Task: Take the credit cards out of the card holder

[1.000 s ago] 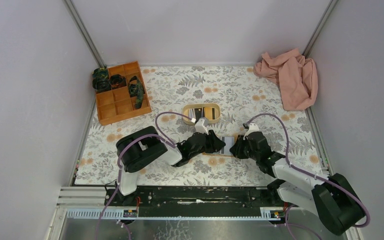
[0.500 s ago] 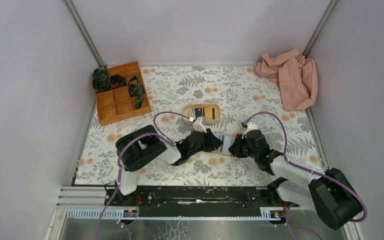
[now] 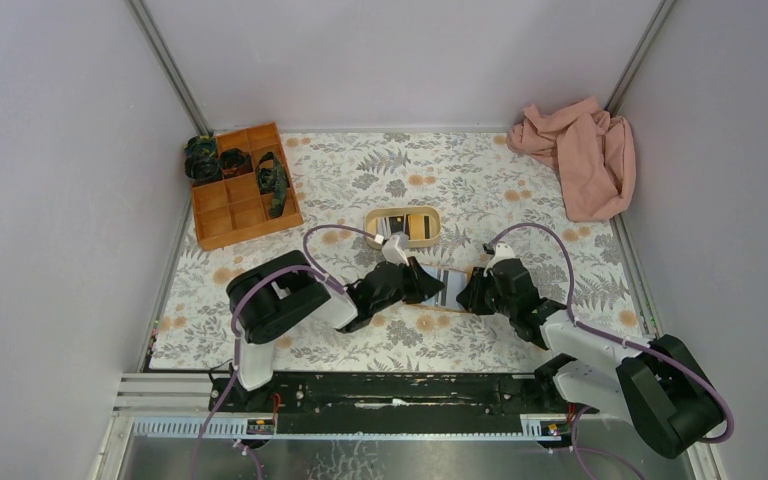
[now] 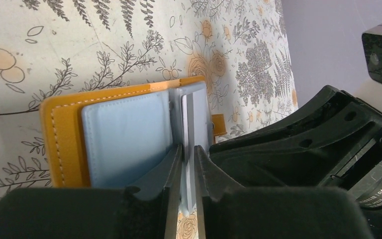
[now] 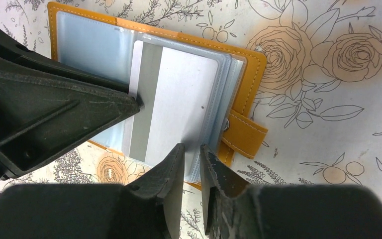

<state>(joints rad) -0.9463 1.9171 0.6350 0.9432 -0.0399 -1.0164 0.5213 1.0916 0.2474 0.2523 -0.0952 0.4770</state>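
Observation:
The orange-tan card holder (image 3: pixel 454 289) lies open on the flowered mat between my two grippers, its light blue inside up. It also shows in the left wrist view (image 4: pixel 64 139) and in the right wrist view (image 5: pixel 251 69). A white credit card with a grey stripe (image 5: pixel 179 99) sits in its clear sleeves. My left gripper (image 4: pixel 188 154) is shut on the edge of this card (image 4: pixel 189 114), coming from the left (image 3: pixel 428 285). My right gripper (image 5: pixel 191 152) is shut on the near edge of the clear sleeves (image 5: pixel 206 149), coming from the right (image 3: pixel 470 292). The snap tab (image 5: pixel 246 133) lies free.
A beige oval tray (image 3: pixel 372 222) stands just behind the card holder, with something dark and white in it. An orange compartment box (image 3: pixel 244 185) with dark items is at the back left. A pink cloth (image 3: pixel 578 155) lies at the back right.
My left gripper has drawn back a little to the left with the card in it. My right gripper has shifted slightly up the mat and holds the sleeves.

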